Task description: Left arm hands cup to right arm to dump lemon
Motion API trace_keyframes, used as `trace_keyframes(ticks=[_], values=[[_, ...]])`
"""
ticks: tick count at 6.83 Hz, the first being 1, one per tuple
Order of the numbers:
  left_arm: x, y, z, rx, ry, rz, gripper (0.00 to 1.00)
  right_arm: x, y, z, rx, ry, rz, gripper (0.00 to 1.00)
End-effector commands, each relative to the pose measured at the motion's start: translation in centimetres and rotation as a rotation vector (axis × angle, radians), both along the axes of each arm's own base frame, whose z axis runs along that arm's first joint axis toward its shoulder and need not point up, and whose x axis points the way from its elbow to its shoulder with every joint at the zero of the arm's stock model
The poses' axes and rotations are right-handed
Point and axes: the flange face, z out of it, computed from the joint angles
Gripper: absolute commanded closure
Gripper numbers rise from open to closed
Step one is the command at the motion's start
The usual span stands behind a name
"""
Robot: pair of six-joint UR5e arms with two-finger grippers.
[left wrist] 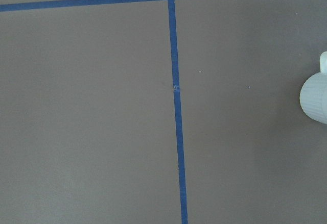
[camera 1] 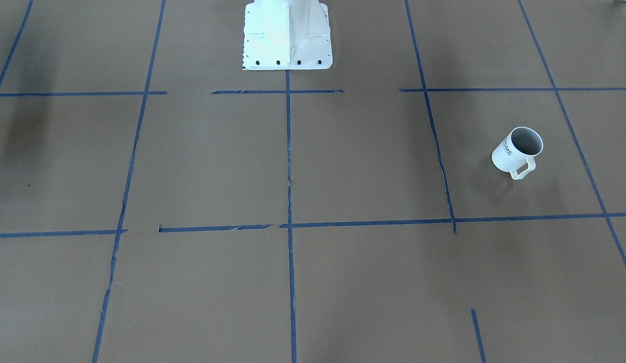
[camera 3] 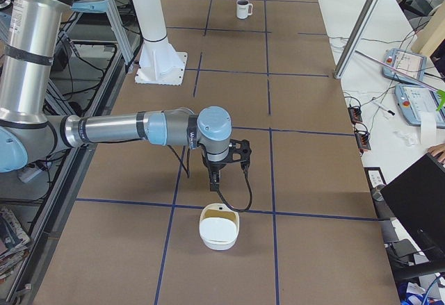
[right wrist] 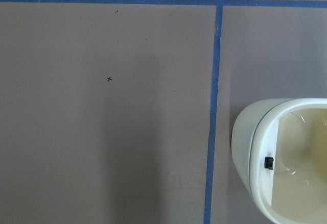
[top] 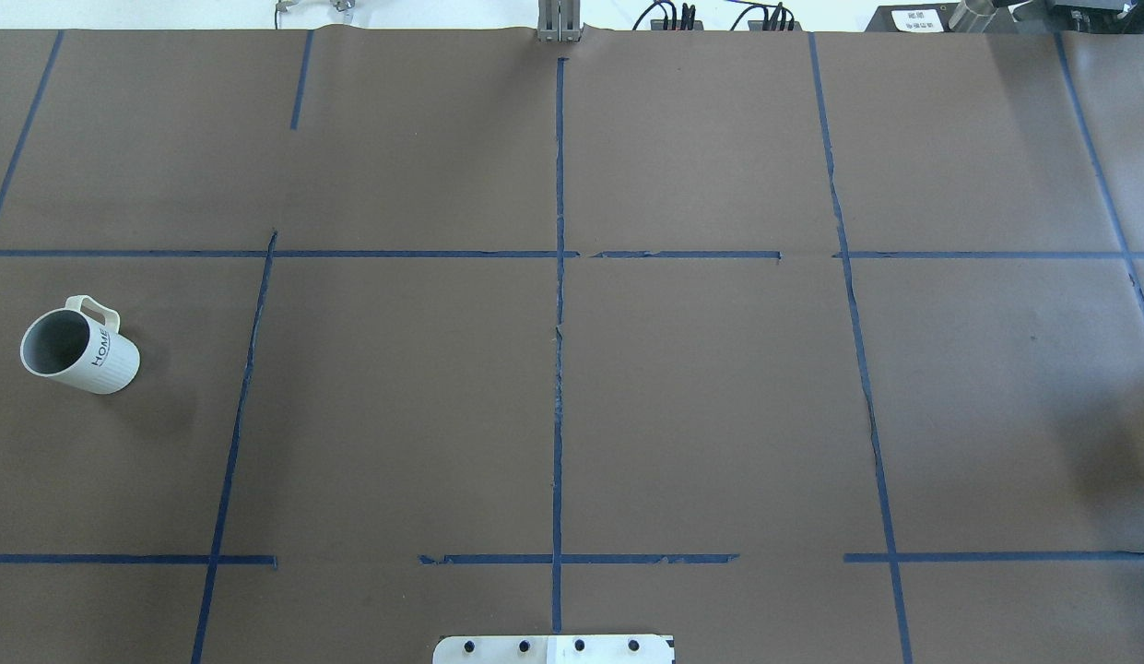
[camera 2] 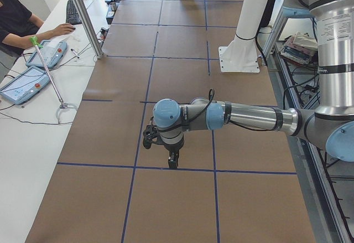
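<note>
nothing is done yet, as i judge it: the cup (top: 78, 350) stands upright on the table (top: 701, 397), on the robot's left side, untouched and well apart from both claws. the left gripper (camera 2: 172, 160) and right gripper (camera 3: 213, 178) hang high over the table; whether either is released or clenched i cannot tell. pickup, handover and dump are all left. count: 1 cup, 2 grippers, 1 cream bowl (camera 3: 217, 240) near the right gripper, 0 lemons that i can see.

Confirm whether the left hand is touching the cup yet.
Apart. The overhead view shows the cup standing alone with bare table all round; the left hand is outside that view.
</note>
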Motion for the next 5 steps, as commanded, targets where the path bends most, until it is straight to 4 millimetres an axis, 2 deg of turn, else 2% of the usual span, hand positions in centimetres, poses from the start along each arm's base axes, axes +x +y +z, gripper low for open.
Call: trace_keyframes(ticks=[1,2,4,5], values=[[0.1,-0.1,-0.5,0.013,0.001,0.002,0.00,-0.1,-0.2,-0.6,0.025,-0.002,-0.004,0.00],[0.2,-0.3,-0.7,0.033,0.001,0.004,0.00,-0.2,-0.4,-1.0,0.073,-0.007,0.004,0.00],[0.6,-0.9,0.3,0.076,0.002,0.009,0.00,-0.2,-0.4,-1.2,0.088,-0.009,0.003,0.00],[1.8,-1.6,-0.6,0.042,0.014,-0.022,0.00,-0.3,-0.5,-1.1,0.084,-0.009,0.000,0.00]])
